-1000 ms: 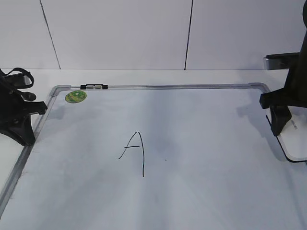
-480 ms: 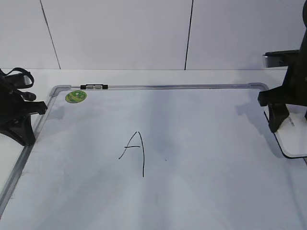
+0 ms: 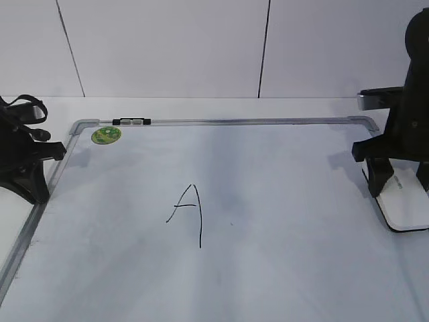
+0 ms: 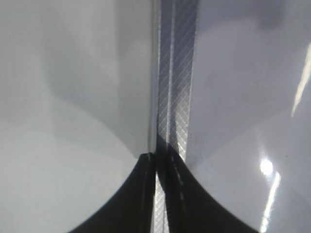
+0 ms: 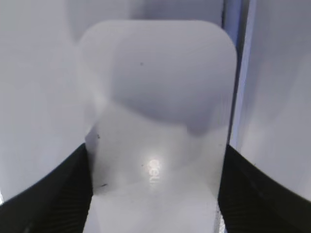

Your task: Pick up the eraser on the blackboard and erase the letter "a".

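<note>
The eraser (image 3: 406,209), a white rounded block with a dark underside, is at the right edge of the blackboard (image 3: 281,181). My right gripper (image 3: 400,192) is shut on it, one finger against each long side. In the right wrist view the eraser (image 5: 160,97) fills the space between the black fingers of the right gripper (image 5: 155,194). I cannot tell whether it touches the board. The letter "a" is in view. My left gripper (image 3: 35,191) is shut with nothing in it, over the board's left frame (image 4: 177,73); the left gripper (image 4: 158,162) shows only a hairline gap.
A tall capital "A" (image 3: 189,213) is written near the board's middle. A round green sticker (image 3: 106,135) and a small black-and-white clip (image 3: 132,121) sit at the far left corner of the frame. A white wall stands behind the table.
My right gripper has moved left and slightly toward the camera, carrying the eraser inward from the board's right edge. The left arm has not moved.
</note>
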